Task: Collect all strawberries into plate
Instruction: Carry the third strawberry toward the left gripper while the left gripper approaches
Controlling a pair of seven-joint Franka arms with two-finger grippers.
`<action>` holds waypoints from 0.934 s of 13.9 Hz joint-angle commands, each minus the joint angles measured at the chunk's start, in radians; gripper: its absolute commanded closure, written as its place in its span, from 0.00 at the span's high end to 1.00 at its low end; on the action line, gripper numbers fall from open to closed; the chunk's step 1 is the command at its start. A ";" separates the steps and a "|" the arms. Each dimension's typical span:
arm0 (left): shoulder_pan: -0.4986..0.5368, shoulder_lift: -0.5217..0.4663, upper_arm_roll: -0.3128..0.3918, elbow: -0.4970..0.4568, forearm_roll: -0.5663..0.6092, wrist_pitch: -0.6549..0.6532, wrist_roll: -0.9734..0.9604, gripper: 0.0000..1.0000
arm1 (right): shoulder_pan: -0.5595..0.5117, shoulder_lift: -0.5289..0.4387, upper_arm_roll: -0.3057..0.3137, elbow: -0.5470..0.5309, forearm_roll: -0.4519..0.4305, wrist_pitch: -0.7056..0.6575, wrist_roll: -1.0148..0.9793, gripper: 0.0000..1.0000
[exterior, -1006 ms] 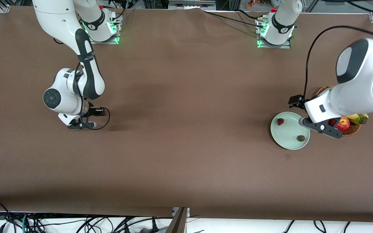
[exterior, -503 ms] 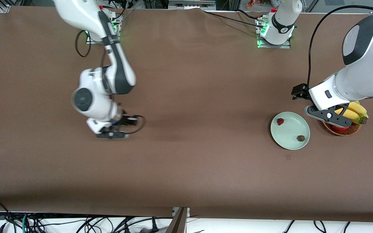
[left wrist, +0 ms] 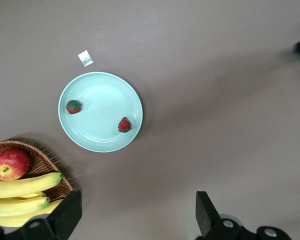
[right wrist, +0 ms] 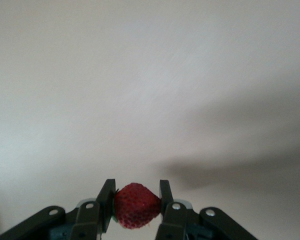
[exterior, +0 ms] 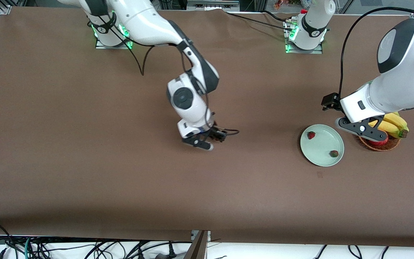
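Pinching a strawberry, the right end effector hangs over bare mid-surface; the plate with two strawberries lies well apart; the left end effector, spread, hovers above the basket.

Lying flat toward the left arm's end of the table: a pale mint-green plate, carrying two small red strawberries well apart near its rim. Hanging over mid-table, pinched in the right gripper: a third strawberry.
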 commanded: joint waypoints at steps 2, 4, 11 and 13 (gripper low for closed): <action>-0.025 0.015 0.000 -0.036 -0.013 0.006 -0.009 1.00 | 0.072 0.048 -0.011 0.054 0.003 0.081 0.148 0.62; -0.028 0.029 -0.001 -0.051 -0.014 0.030 -0.007 1.00 | 0.060 0.014 -0.019 0.054 0.003 0.028 0.137 0.91; -0.061 0.046 -0.014 -0.269 -0.075 0.364 -0.016 1.00 | -0.068 -0.208 -0.149 0.050 0.003 -0.484 -0.180 1.00; -0.135 0.072 -0.014 -0.330 -0.091 0.489 -0.100 1.00 | -0.077 -0.253 -0.252 0.042 0.003 -0.611 -0.221 1.00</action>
